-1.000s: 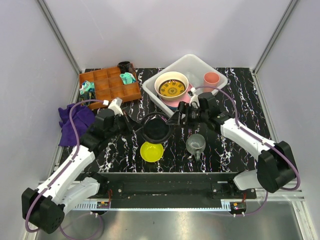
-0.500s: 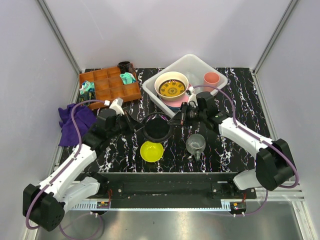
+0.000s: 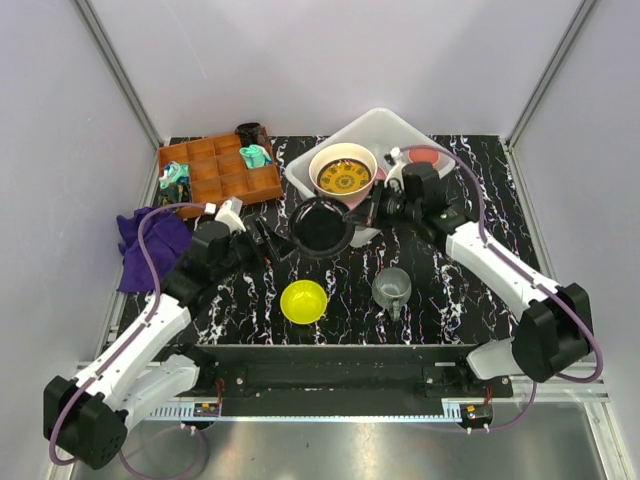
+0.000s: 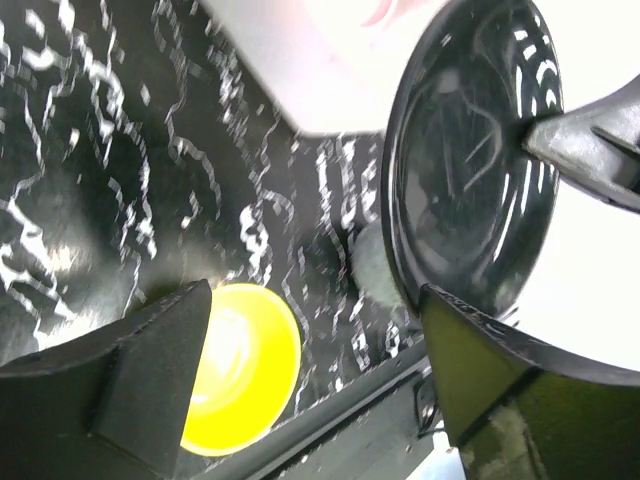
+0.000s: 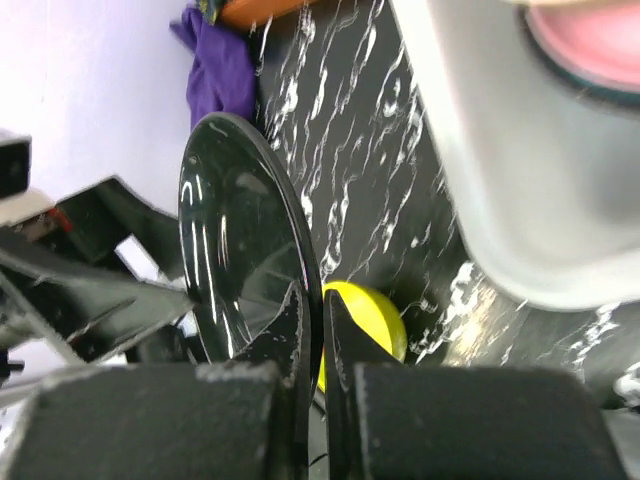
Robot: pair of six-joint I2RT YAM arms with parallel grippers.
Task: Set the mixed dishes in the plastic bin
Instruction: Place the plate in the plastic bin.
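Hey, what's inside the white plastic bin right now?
A cream bowl sitting on a pink plate, and a pink cup partly hidden by the right arm. Beneath the pink plate is a dark blue-teal plate.

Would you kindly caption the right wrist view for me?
Right pincer clamps the rim of the black saucer; yellow bowl and plastic bin beyond.

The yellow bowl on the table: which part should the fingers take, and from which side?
Take the yellow bowl by its rim, from straight above, pinching the wall inside and outside. It sits upright and open on the table, nothing touching it, and its low rounded sides would likely slip in a hold from the side.
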